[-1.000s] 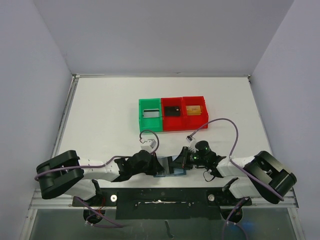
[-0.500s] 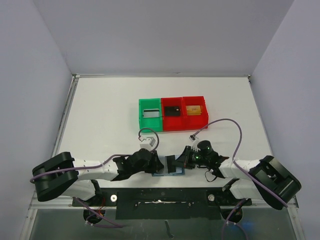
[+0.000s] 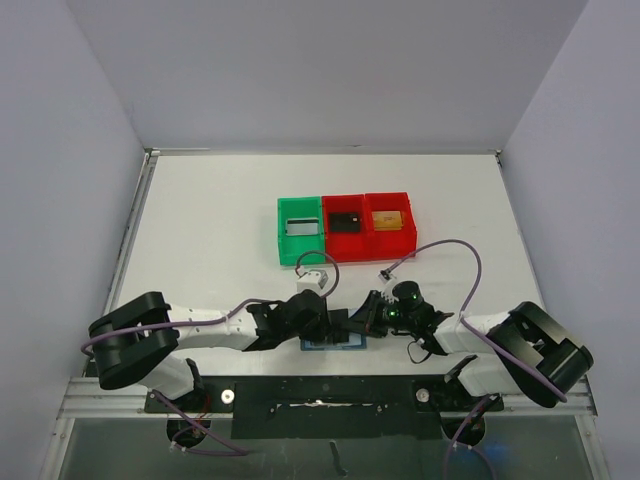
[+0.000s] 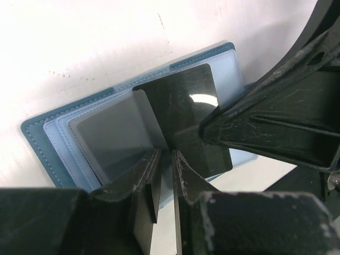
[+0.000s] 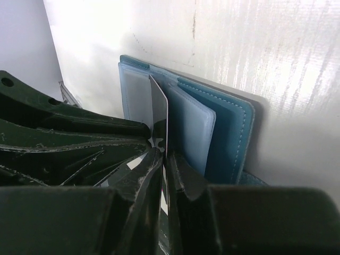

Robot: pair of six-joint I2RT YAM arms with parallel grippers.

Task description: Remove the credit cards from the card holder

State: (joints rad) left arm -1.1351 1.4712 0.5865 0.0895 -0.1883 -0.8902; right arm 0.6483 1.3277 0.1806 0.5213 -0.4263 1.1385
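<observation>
The card holder [image 3: 335,344] lies open at the near edge of the table [image 3: 220,230], midway between the two arm bases. One dark credit card [image 4: 183,111] stands tilted up from its light-blue pockets. A second grey card [image 4: 114,141] lies flat in a sleeve.

The right gripper [image 5: 164,159] is closed on the raised card, which runs edge-on between its fingers. The left gripper [image 4: 166,180] has its jaws only narrowly apart at the card's lower corner. Whether they pinch the card cannot be told.

The step in hand appears to be extraction of the first card. The next move calls for drawing it clear along the pocket's opening without dragging the holder, which nothing visibly pins down.
</observation>
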